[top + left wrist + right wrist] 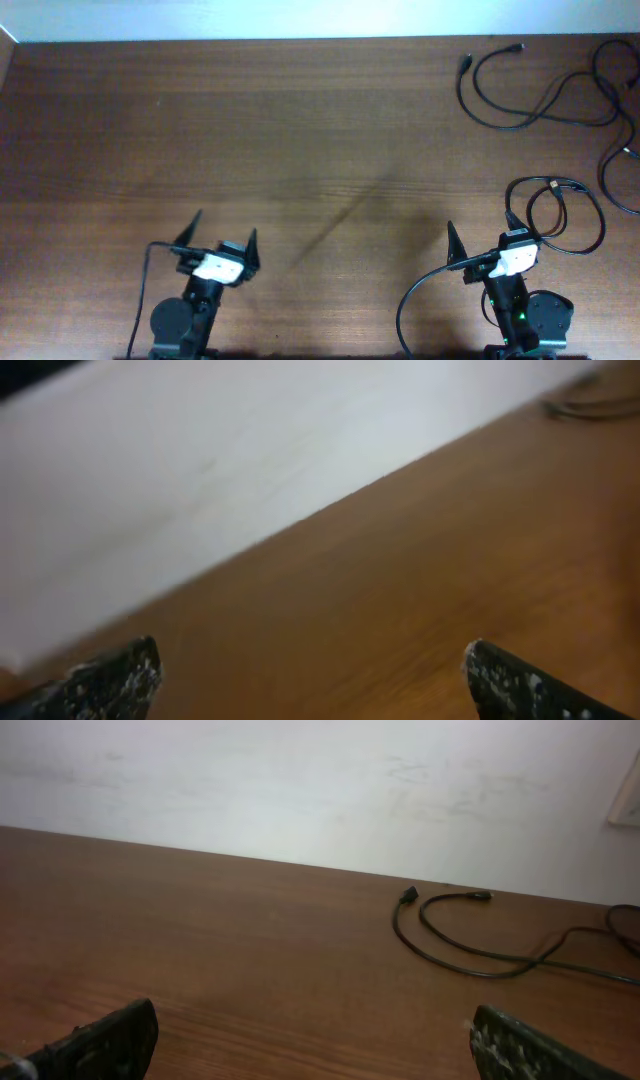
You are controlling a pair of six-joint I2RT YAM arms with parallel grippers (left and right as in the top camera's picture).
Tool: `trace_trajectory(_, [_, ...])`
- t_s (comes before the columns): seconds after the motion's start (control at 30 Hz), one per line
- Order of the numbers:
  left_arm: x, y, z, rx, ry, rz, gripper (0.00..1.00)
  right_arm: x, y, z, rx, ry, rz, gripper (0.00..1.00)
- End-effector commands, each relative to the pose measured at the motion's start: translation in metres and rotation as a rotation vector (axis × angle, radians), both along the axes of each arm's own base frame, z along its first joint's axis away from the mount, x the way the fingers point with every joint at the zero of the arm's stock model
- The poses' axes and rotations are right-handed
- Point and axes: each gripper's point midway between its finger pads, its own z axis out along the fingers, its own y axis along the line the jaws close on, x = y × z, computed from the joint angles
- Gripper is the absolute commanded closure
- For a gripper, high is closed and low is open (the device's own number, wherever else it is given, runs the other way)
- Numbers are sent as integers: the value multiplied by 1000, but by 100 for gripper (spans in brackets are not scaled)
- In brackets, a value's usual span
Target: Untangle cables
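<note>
Several thin black cables lie on the wooden table at the far right. One long cable [505, 122] with two small plugs curves at the back right; it also shows in the right wrist view [470, 956]. A coiled cable [565, 215] with an orange-tipped plug lies just right of my right gripper. More cable loops [618, 165] run along the right edge. My left gripper [220, 238] is open and empty at the front left, far from the cables; its fingertips [310, 665] frame bare wood. My right gripper [482, 236] is open and empty [312, 1025], above bare wood.
A white wall [320, 790] borders the table's far edge. The brown table [250, 130] stretches bare across the left and middle. A blurred bit of cable [590, 400] shows at the top right of the left wrist view. Thick arm wires hang by each arm's base.
</note>
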Motion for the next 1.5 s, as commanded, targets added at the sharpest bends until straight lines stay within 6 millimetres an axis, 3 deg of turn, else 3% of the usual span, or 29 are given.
trace_trajectory(0.0, [2, 43, 0, -262, 11, 267, 1, 0, 0, -1, -4, -1, -3, 1])
trace_trajectory(0.17, [-1, 63, 2, -395, -18, 388, 1, 0, 0, -1, -4, -1, -3, 1])
trace_trajectory(1.47, [-1, 64, 1, -393, -15, 392, 1, 0, 0, -2, -4, 0, -3, 1])
